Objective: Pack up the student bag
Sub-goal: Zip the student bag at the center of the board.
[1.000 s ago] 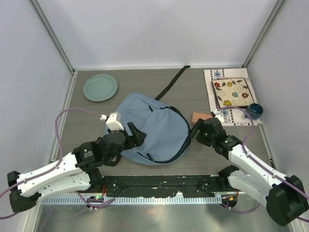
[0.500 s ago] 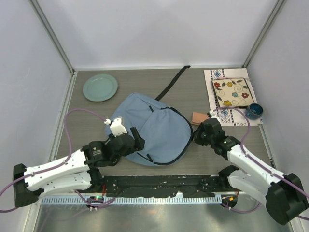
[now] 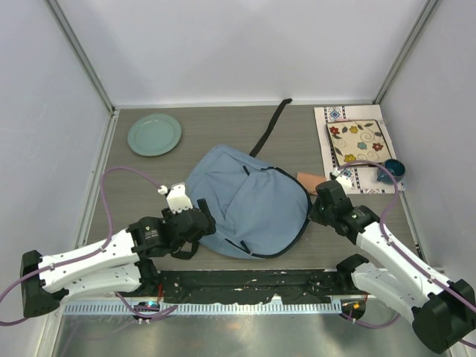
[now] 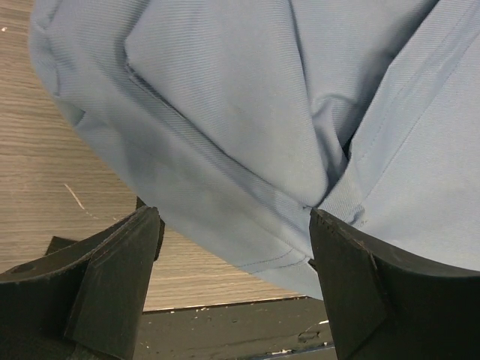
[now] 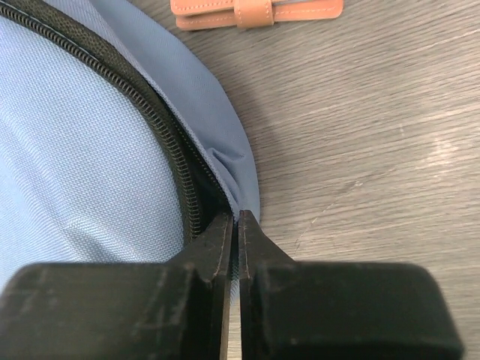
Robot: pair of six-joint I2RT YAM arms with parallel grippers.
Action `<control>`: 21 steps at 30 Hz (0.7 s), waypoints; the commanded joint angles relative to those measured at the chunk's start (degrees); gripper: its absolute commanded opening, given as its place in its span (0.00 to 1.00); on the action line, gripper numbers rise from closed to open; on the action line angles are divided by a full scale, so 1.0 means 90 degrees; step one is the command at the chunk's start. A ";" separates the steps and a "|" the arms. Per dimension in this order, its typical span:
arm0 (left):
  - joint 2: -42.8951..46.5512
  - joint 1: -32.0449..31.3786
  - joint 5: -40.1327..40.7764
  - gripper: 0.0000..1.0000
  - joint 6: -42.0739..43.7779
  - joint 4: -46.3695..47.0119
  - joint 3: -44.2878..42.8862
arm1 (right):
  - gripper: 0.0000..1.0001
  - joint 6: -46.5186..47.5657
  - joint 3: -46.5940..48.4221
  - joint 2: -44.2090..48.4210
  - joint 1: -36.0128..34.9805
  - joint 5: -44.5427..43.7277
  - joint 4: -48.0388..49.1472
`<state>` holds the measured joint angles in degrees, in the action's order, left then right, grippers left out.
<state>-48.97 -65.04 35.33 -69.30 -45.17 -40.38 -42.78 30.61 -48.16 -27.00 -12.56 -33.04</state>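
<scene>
The student bag (image 3: 249, 201), a light blue-grey backpack, lies flat in the middle of the table, its black strap (image 3: 269, 128) trailing toward the back. My right gripper (image 3: 315, 209) is shut on the bag's right rim; in the right wrist view its jaws (image 5: 234, 221) pinch a fold of blue fabric beside the dark zipper (image 5: 161, 142). My left gripper (image 3: 202, 222) stands open at the bag's near-left edge. In the left wrist view the fingers (image 4: 112, 285) spread wide below the bag's hem (image 4: 247, 225), nothing between them.
A tan leather case (image 3: 303, 178) lies just beyond the bag's right rim, also in the right wrist view (image 5: 255, 10). A green plate (image 3: 154, 134) sits back left. A patterned mat (image 3: 336, 119) back right carries a floral tile (image 3: 358, 143) and a blue cup (image 3: 392, 170).
My right gripper shut on the bag's rim and drew back to the right, dragging the bag rightward. The left gripper stayed open and ended at the bag's near-left edge.
</scene>
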 commanded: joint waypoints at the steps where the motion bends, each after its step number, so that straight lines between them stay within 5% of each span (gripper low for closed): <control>1: 0.0041 -0.0020 0.0274 0.84 -0.0191 -0.0022 -0.0104 | 0.05 0.0144 0.0593 0.0058 0.0012 -0.0705 -0.0470; 10: -0.0213 -0.0166 -0.0732 0.91 -0.0219 0.1395 0.0062 | 0.01 0.0164 0.0525 -0.0546 0.0002 -0.0207 0.0271; 21: -0.0720 -0.0664 -0.0606 0.90 -0.1089 0.2411 0.0746 | 0.01 0.0027 0.0486 -0.0664 -0.0046 0.0233 0.0614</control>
<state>-54.06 -70.50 29.21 -76.62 -28.95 -33.04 -42.09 33.47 -55.00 -27.05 -11.64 -31.46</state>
